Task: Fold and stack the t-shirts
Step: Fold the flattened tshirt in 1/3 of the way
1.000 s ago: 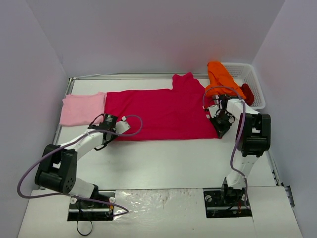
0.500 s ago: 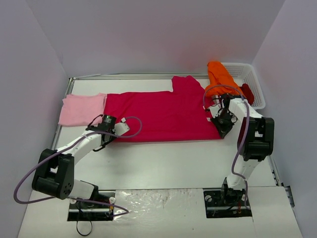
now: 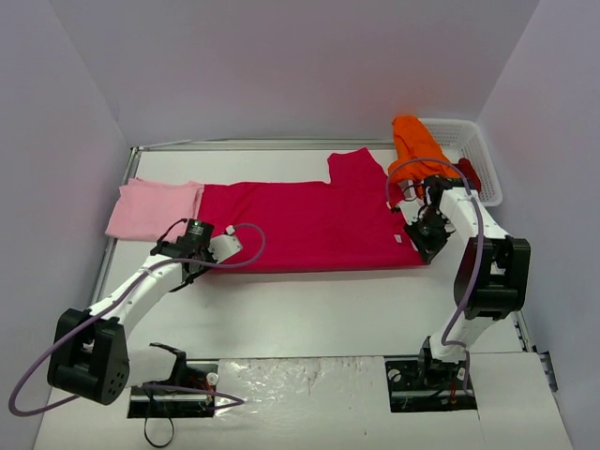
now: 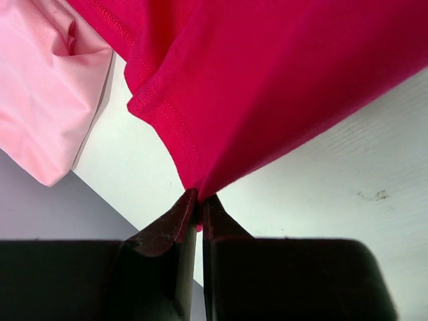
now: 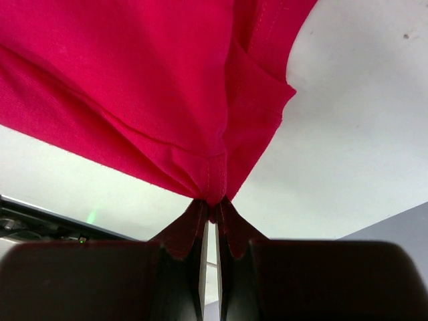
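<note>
Crimson t-shirt (image 3: 309, 220) lies spread on the table (image 3: 309, 309), its two near corners pinched tight by the left gripper (image 4: 198, 198) and right gripper (image 5: 214, 204). A thin pinch could slip, spoiling the fold.

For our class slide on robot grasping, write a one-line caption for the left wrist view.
Left gripper shut on a corner of the crimson t-shirt, pale pink t-shirt beside it.

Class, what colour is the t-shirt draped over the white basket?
Bright orange t-shirt, clearest in the top external view.
</note>
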Robot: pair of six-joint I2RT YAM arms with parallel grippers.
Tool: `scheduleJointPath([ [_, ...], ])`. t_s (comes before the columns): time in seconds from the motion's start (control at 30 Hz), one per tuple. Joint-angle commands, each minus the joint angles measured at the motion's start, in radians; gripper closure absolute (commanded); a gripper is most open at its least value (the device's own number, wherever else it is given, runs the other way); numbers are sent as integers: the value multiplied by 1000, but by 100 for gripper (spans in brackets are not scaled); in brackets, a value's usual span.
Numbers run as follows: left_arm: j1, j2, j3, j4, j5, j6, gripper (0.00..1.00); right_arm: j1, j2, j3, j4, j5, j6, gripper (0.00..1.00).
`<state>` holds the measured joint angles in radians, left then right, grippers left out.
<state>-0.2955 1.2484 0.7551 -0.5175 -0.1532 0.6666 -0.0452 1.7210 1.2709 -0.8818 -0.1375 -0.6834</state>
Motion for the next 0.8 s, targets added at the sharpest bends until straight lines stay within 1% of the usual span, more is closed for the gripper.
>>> scheduleJointPath([
  [0.0, 4, -46, 23, -95, -37, 30, 98, -13, -54, -13, -103, 67, -34, 100],
  [0.33, 4, -116, 24, -182, -20, 42, 98, -13, -97, -13, -169, 76, -65, 100],
  [0.77, 4, -168, 36, -288, 18, 60, 98, -12, -149, -44, -223, 87, -91, 100],
])
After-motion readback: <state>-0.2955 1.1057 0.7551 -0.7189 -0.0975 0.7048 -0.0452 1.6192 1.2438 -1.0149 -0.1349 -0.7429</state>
